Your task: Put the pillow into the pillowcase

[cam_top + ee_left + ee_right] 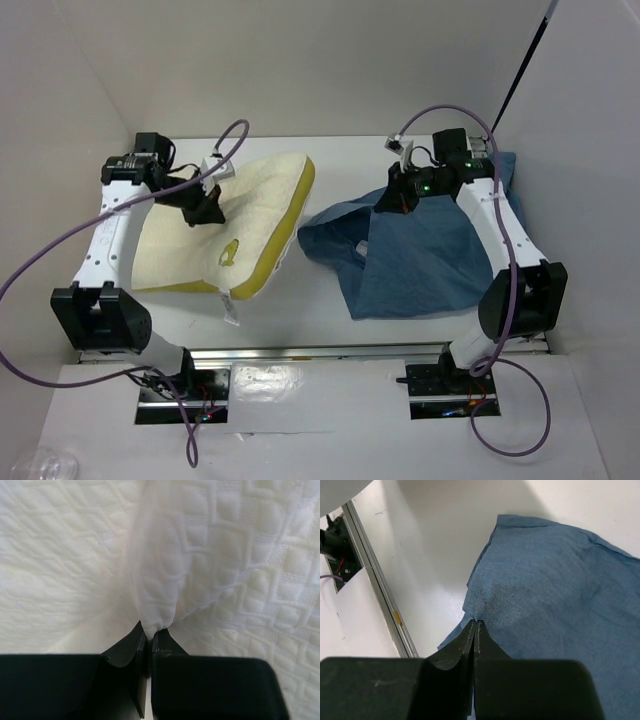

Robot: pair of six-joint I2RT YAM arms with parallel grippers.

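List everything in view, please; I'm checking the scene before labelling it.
table: one, white, under everything
pillow: one, cream-yellow, left side of the table
emblem: one, yellow ring, on the pillow near its front edge
tag: one, white, at the pillow's near corner
pillowcase: one, dusty blue, wrinkled, right side of the table
cables: two, purple, one along each arm
left gripper: one, black, shut on a fold of the pillow
right gripper: one, black, shut on the pillowcase's edge
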